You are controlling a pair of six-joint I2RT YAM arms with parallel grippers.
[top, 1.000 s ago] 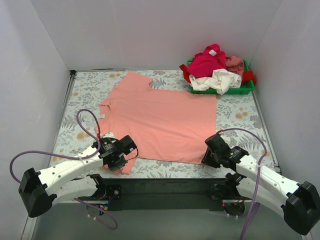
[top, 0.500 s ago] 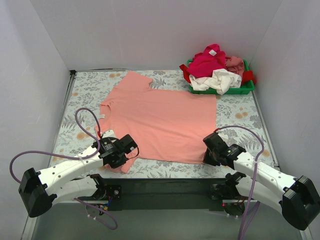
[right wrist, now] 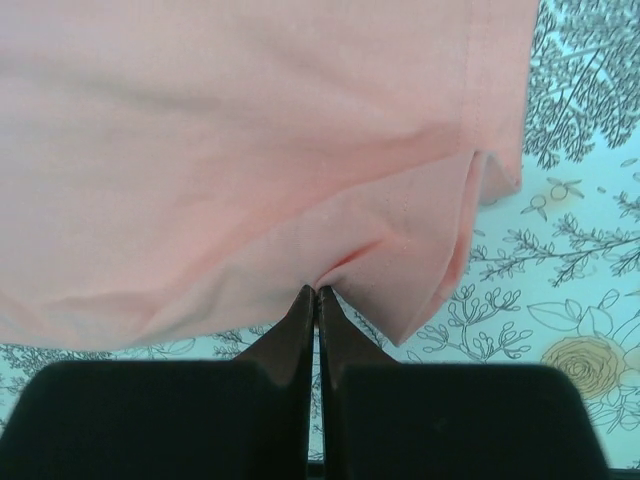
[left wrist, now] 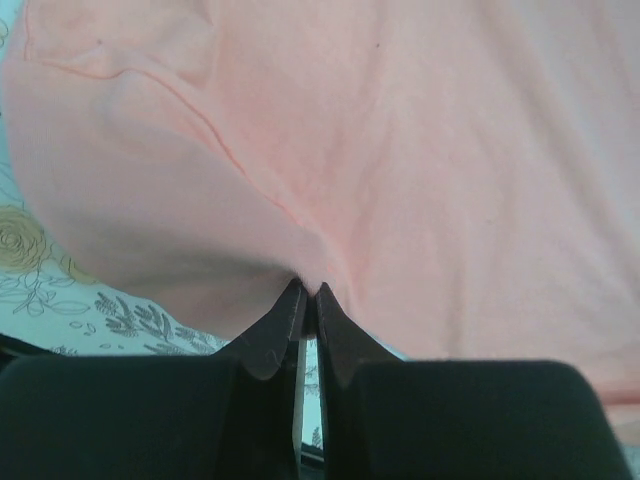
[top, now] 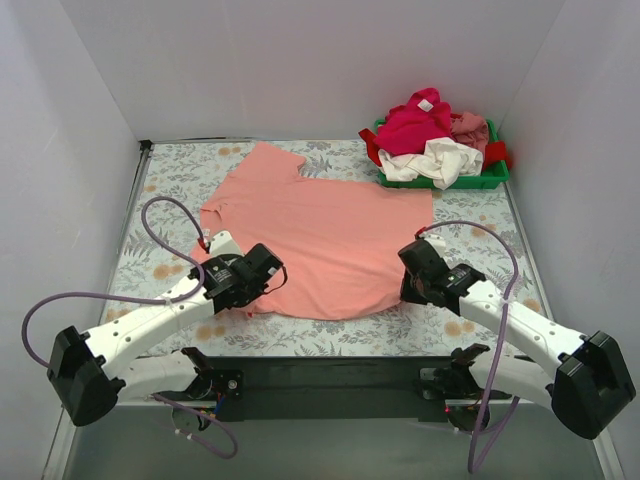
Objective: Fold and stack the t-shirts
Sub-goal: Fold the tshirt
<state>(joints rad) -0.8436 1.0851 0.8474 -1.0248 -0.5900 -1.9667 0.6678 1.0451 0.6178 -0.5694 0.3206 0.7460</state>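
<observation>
The salmon-pink t-shirt [top: 320, 235] lies spread on the flowered table, its near edge lifted and carried inward. My left gripper [top: 262, 283] is shut on the shirt's near left part; in the left wrist view the cloth [left wrist: 330, 150] bunches at the closed tips [left wrist: 308, 292]. My right gripper [top: 408, 283] is shut on the near right corner, and the hem [right wrist: 300, 160] folds over the closed tips [right wrist: 317, 292]. The magenta shirt [top: 415, 122], white shirt [top: 435, 160], red shirt [top: 372, 148] and dusty pink shirt [top: 468, 126] lie heaped at the back right.
The green plastic tray [top: 480, 180] holds the heap of shirts at the back right corner. White walls close in the table on the left, back and right. Purple cables loop from both arms. Flowered tabletop [top: 170, 180] shows left of the shirt.
Both grippers have moved away from the near edge toward the table's middle, pulling the shirt's near edge with them. The near sleeve and hem have lifted off the table.
</observation>
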